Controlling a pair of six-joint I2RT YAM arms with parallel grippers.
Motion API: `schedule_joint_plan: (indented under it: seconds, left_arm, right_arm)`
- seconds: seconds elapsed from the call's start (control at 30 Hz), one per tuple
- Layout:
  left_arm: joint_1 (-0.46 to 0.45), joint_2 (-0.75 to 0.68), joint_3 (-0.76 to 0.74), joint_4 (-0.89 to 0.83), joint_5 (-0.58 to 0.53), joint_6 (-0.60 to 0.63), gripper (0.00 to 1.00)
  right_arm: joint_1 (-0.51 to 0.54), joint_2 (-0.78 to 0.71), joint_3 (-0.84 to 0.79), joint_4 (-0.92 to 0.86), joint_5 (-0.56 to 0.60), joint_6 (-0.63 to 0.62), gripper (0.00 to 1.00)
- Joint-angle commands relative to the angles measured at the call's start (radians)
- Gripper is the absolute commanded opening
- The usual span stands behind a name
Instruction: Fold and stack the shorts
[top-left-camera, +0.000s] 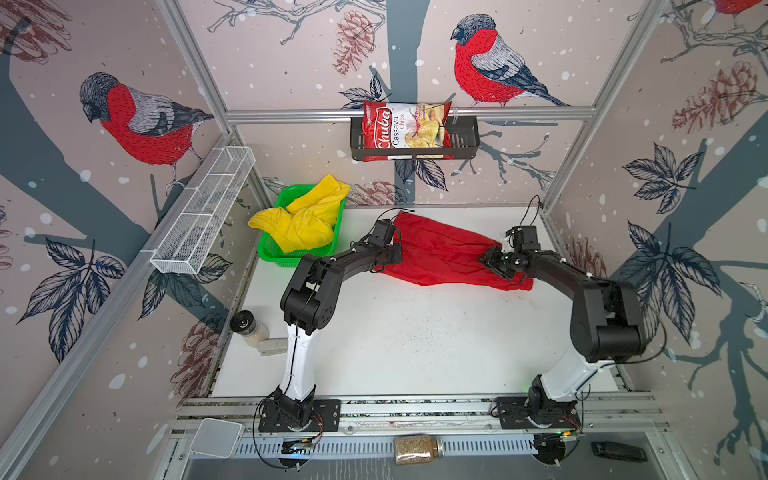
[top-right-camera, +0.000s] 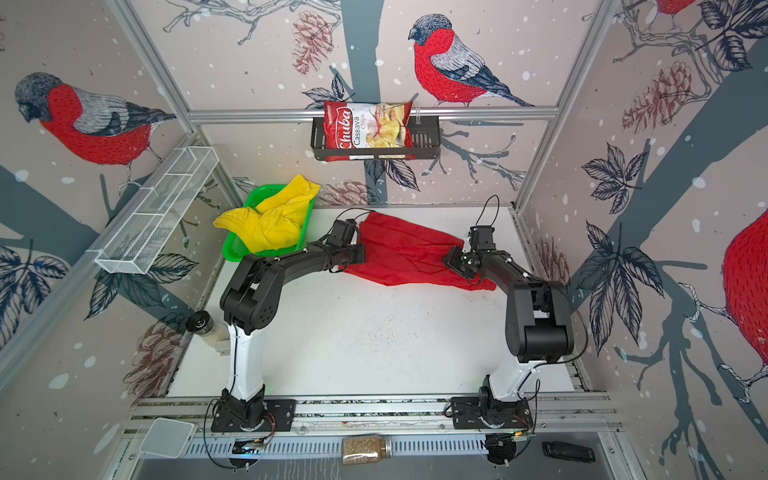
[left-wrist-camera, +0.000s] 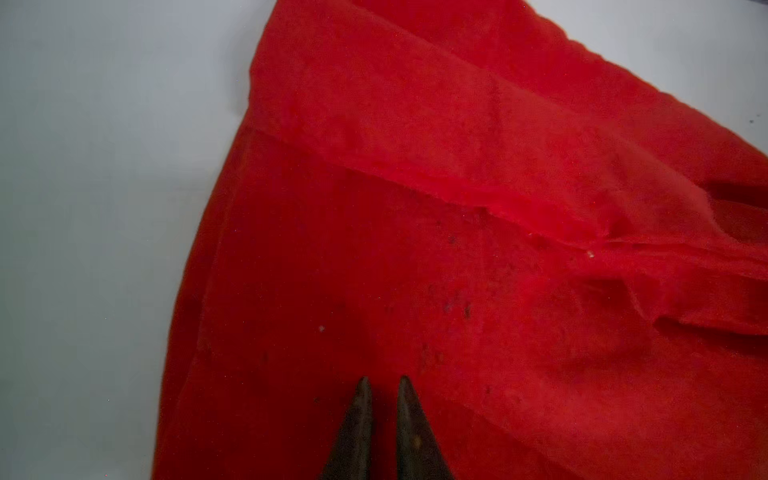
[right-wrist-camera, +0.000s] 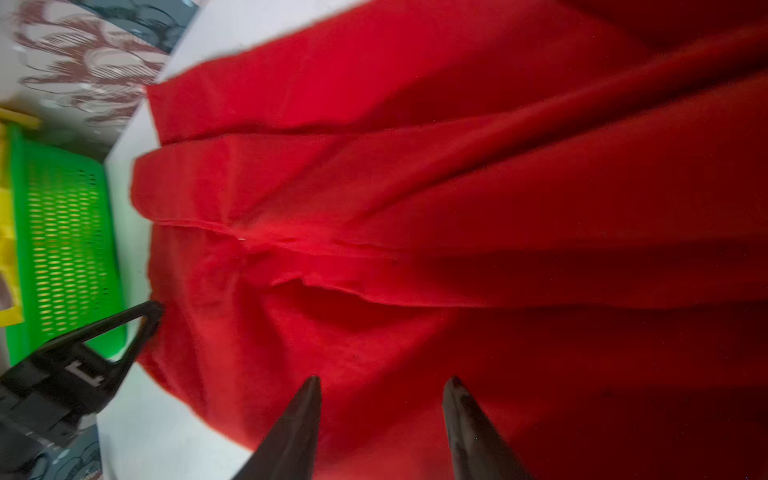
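Your left gripper (left-wrist-camera: 384, 380) sat at the left edge of the red shorts (top-left-camera: 440, 253), its jaws nearly together. You couldn't tell whether it gripped. Your right gripper (right-wrist-camera: 384, 380), half open, hovered over their right end. The yellow shorts (top-left-camera: 303, 220) filled the green basket (top-left-camera: 270, 249) at far left, and the table (top-left-camera: 415, 340) lay broad nearer you.

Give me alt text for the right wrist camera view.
Wrinkled red cloth shorts fill the view, with the right end effector open above them. Beside them: a green plastic mesh basket and, at the cloth's edge, the left end effector.
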Motion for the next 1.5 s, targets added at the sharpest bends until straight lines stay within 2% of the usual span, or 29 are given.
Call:
schedule_joint_plan:
  seconds: [0.0,0.27,0.43,0.63,0.77,0.87,1.03,1.13,1.3,1.47]
  left_arm:
    - [0.016,-0.006,-0.051,-0.027,-0.072,-0.011,0.15]
    - [0.043,-0.095,-0.259,0.009,-0.117,-0.020,0.14]
    - [0.041,-0.180,-0.402,0.039,-0.089,-0.059,0.13]
    - [0.013,-0.386,-0.629,0.024,-0.102,-0.139,0.13]
    - [-0.084,-0.560,-0.765,-0.024,-0.149,-0.218,0.14]
    - [-0.143,-0.649,-0.796,-0.085,-0.161,-0.277,0.22]
    - [-0.188,-0.772,-0.752,-0.112,-0.183,-0.312,0.35]
    - [-0.208,-0.780,-0.734,-0.046,-0.151,-0.321,0.36]
    - [-0.221,-0.679,-0.709,0.044,-0.103,-0.321,0.26]
    - [-0.219,-0.566,-0.696,0.066,-0.132,-0.314,0.19]
  right_arm:
    - [-0.021,0.035,-0.012,0.038,0.004,0.006,0.50]
    - [-0.114,0.092,-0.046,0.016,0.031,-0.047,0.50]
    - [-0.078,0.067,-0.082,-0.002,0.027,-0.086,0.50]
    - [-0.036,-0.075,-0.275,0.005,0.031,-0.041,0.50]
    - [-0.014,-0.214,-0.411,-0.020,0.035,-0.017,0.51]
    - [0.003,-0.313,-0.441,-0.059,0.030,-0.026,0.51]
    - [0.043,-0.458,-0.356,-0.143,0.065,-0.042,0.53]
    - [0.097,-0.468,-0.317,-0.128,0.057,-0.010,0.53]
    - [0.207,-0.404,-0.328,-0.031,0.047,0.054,0.52]
    - [0.211,-0.309,-0.371,0.061,0.030,0.078,0.52]
